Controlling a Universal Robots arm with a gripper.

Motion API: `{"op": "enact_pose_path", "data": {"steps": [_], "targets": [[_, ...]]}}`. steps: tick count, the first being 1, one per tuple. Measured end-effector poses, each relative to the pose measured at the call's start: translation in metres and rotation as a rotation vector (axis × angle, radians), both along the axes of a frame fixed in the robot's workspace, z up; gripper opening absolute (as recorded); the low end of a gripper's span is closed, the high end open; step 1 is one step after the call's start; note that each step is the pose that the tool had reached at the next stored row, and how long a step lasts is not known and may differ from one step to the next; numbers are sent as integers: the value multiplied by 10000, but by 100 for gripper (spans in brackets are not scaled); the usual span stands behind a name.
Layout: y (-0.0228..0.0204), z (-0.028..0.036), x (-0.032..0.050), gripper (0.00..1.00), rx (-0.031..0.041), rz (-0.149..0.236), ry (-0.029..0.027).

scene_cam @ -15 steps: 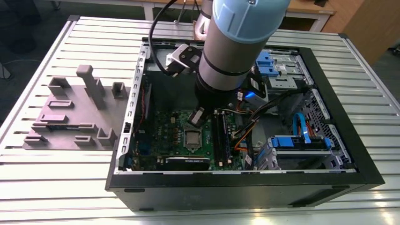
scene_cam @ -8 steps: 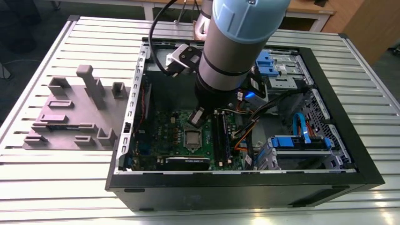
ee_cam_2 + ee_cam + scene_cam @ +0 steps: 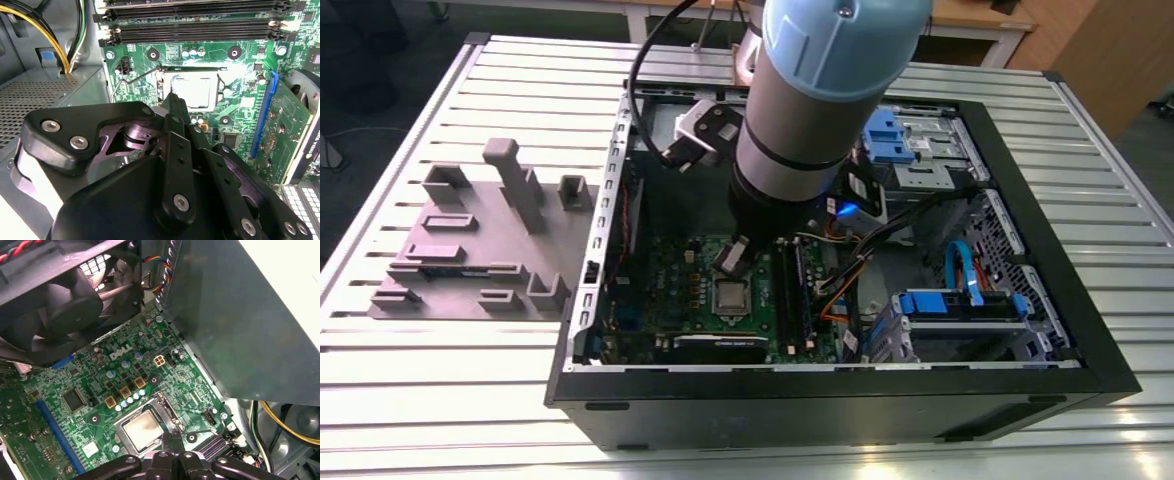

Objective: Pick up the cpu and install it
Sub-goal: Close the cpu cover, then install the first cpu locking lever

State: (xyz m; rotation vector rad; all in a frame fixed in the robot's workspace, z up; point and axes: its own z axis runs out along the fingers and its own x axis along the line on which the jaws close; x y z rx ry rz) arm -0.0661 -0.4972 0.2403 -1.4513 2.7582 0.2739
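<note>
Exterior view: we have the arm reaching down into the open computer case [image 3: 1014,215], with the gripper [image 3: 731,257] hanging just above the motherboard [image 3: 670,283]. The cpu [image 3: 730,296] sits in its socket, at about 6 o'clock from the gripper tips and very close under them. The grey fixture block [image 3: 467,240] lies outside the case at 9 o'clock, well apart.

Second wrist view: the gripper [image 3: 176,100] has its fingers pressed together to a narrow point, nothing visible between them. The tip ends at the 7 o'clock corner of the cpu [image 3: 194,91]. The chip looks flat and square, silvery-pale top, glare washing out its surface. The socket frame [image 3: 161,89] borders it; the thin retention lever [image 3: 131,79] stands free at 9 o'clock, so we judge the socket unlatched. The memory slots [image 3: 195,30] run along 12 o'clock.

First wrist view: the cpu [image 3: 142,430] shows a dull metal top with a brownish smear, apparently level in the socket, though from this angle we can't confirm it is fully seated. The gripper [image 3: 174,440] tip is at its 4 o'clock edge. The fan [image 3: 65,305] hangs at 11 o'clock.

Risks, as we judge them: a chip slightly askew plus any downward push bends socket pins; a sideways drift of the tip snags the lever or scrapes the board.
</note>
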Motion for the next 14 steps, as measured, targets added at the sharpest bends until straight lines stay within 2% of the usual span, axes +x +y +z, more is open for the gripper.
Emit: {"op": "enact_pose_path", "data": {"steps": [11, 14], "targets": [[5, -8, -1, 11, 3, -1, 0], [11, 14, 0, 11, -2, 1, 2]]}}
